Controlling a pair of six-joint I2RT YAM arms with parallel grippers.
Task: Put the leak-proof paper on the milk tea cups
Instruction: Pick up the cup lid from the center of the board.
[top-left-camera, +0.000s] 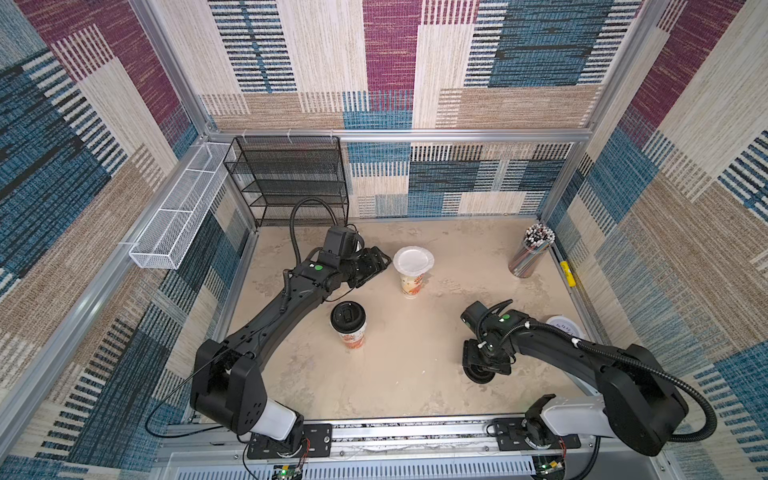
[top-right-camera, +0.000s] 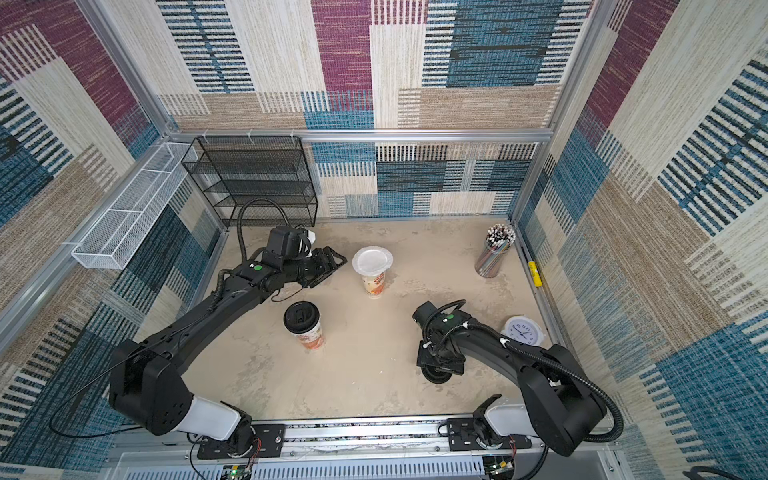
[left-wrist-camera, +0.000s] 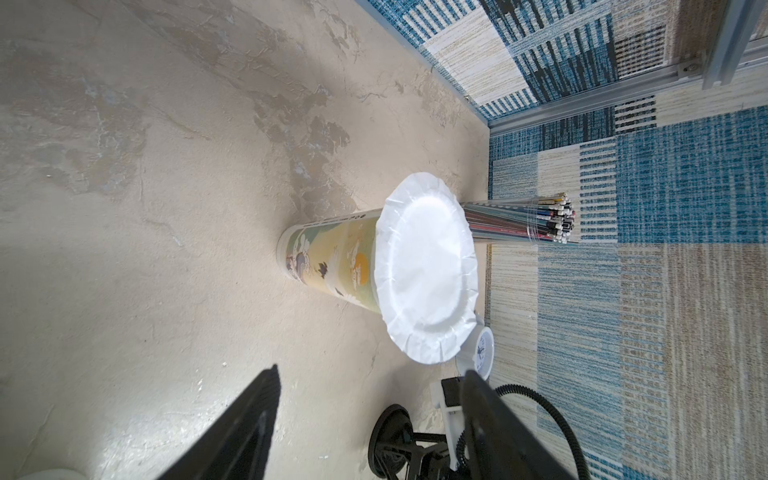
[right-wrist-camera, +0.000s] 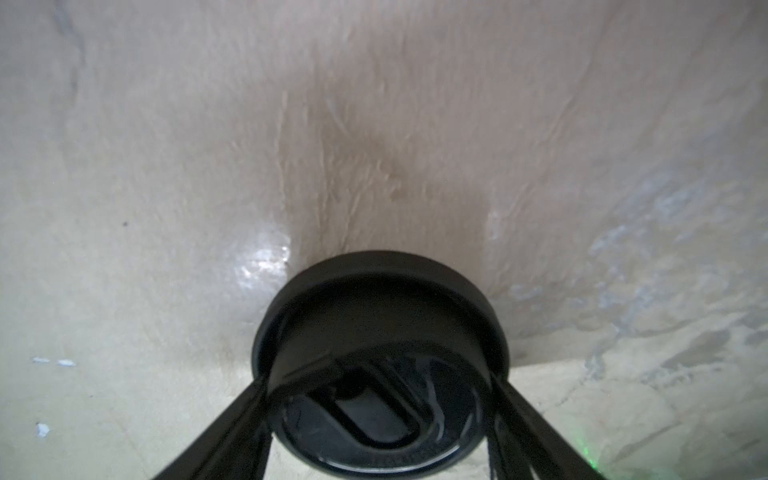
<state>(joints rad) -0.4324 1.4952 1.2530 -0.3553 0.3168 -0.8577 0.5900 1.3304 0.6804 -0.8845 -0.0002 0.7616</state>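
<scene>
Crinkle-edged white leak-proof paper (top-left-camera: 413, 261) caps the far milk tea cup (top-left-camera: 412, 286). Left end effector (top-left-camera: 376, 269), arm outstretched, spread empty just left of it. Right end effector (right-wrist-camera: 378, 380) points down, pinching black domed lid (right-wrist-camera: 380, 299).

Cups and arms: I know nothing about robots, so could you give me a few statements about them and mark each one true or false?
1. The far cup has a white sheet over its mouth. True.
2. The near cup is uncovered. False: a black lid sits on it.
3. The left pincer holds a sheet. False: it is open and empty, beside the far cup.
4. The right pincer straddles a loose lid on the table. True.
</scene>
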